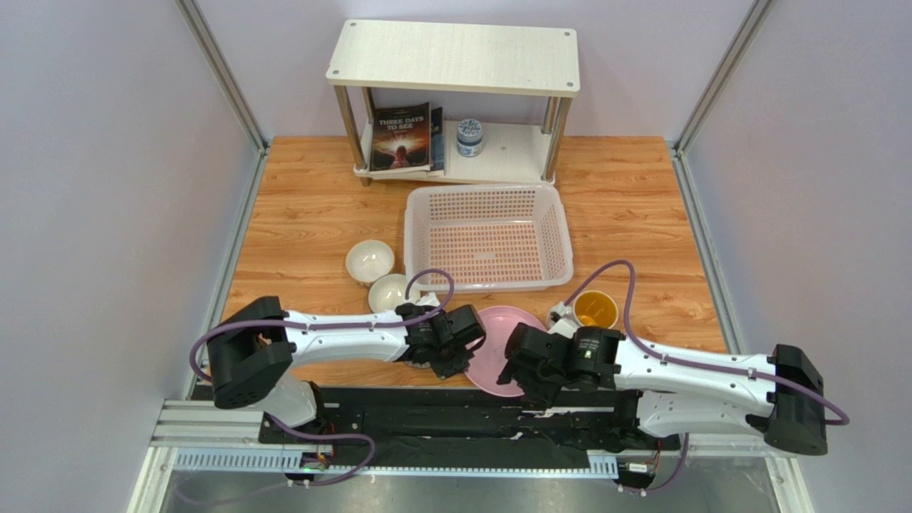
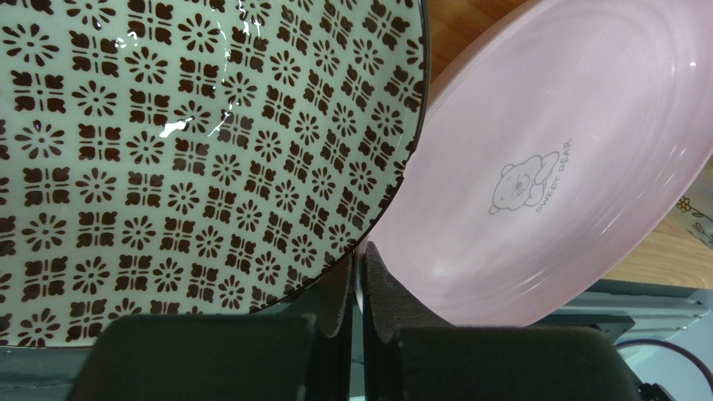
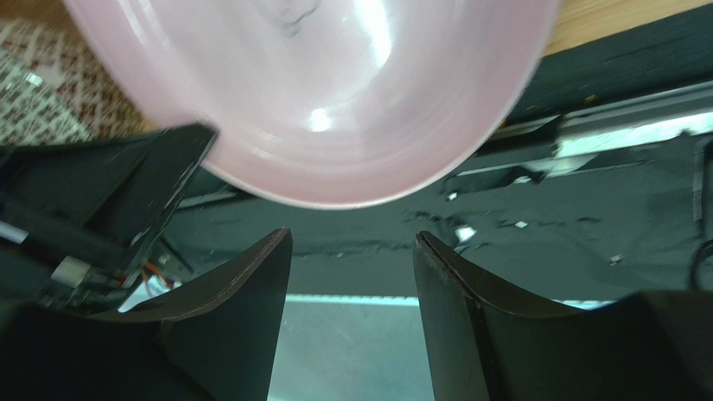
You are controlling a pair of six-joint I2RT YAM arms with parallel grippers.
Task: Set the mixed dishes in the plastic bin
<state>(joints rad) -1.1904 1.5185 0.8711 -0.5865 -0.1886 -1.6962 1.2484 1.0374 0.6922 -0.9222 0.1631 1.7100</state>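
The round pink plate (image 1: 507, 340) lies at the table's near edge between my two grippers. My left gripper (image 1: 462, 344) is shut on the plate's left rim, and the left wrist view shows the rim between the fingers (image 2: 381, 288). The plate (image 2: 544, 167) fills the right of that view. The dark-patterned bowl (image 2: 184, 150) sits close on the left there and is hidden under the arm in the top view. My right gripper (image 1: 527, 369) is open and empty, just short of the plate's near rim (image 3: 335, 100). Two white bowls (image 1: 369, 260) (image 1: 390, 291) and the mug (image 1: 594, 310) stand on the table. The plastic bin (image 1: 487, 203) is empty.
A white two-tier shelf (image 1: 455, 53) stands behind the bin, with a book (image 1: 401, 137) and a small blue-white jar (image 1: 469, 136) on its lower tier. Metal frame posts and grey walls flank the wooden table (image 1: 632, 203). The black base rail (image 1: 428, 412) runs along the near edge.
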